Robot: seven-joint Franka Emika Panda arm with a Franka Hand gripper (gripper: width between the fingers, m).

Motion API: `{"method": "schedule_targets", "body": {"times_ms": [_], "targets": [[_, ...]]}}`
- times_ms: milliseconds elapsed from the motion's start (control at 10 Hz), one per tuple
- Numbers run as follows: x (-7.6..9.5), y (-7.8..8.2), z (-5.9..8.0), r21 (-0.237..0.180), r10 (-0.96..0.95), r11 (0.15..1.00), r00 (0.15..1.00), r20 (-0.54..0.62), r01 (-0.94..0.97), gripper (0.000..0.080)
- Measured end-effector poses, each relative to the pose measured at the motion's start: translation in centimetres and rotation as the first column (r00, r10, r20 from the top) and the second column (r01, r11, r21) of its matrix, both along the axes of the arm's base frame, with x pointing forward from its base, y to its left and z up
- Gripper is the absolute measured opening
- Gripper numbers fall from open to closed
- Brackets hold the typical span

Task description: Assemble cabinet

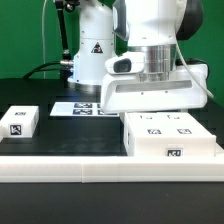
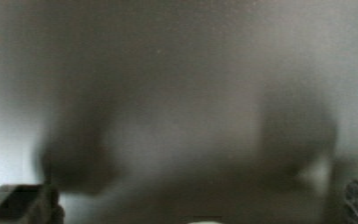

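- White gripper (image 2: 190,205), low and close over the cabinet (image 1: 170,135); dark fingers (image 2: 16,205) far apart at both edges of the blurry wrist view, spread wide, pinching nothing.
- Looks like pushing the big box with open fingers; cannot tell for sure.
- Next: stay low and open, push on a firm edge, not a loose panel.
- Cabinet on the black table (image 1: 60,142), toward the exterior view's right.
- Well apart on the exterior view's left, a small white block (image 1: 20,120) with a tag; maybe a part not yet fitted.
- Flat marker board (image 1: 85,108) behind, between the two.
- Along the front, a white rail (image 1: 80,172); nothing else in the way.
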State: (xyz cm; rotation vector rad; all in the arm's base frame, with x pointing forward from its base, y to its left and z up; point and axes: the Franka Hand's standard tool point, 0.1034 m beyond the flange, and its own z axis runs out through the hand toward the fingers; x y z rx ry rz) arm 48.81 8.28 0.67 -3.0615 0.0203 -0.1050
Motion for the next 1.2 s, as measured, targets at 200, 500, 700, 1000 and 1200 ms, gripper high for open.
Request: {"method": "schedule_targets", "body": {"times_ms": [200,500,700,1000,1200], "targets": [[0.09,-0.14,0.0,-0.001,0.001,1.0,1.0,0.004,-0.001,0.0797],[0.07,-0.02,-0.01,-0.001,0.004,1.0,1.0,0.004,-0.004,0.0512],[0.06,-0.02,-0.01,-0.001,0.004,1.0,1.0,0.004,-0.004,0.0375],[-0.16,0.02,-0.11,-0.002,0.014,1.0,1.0,-0.001,-0.014,0.0204],[-0.22,0.05,0.52,-0.003,0.019,1.0,1.0,-0.005,-0.019,0.0204]]}}
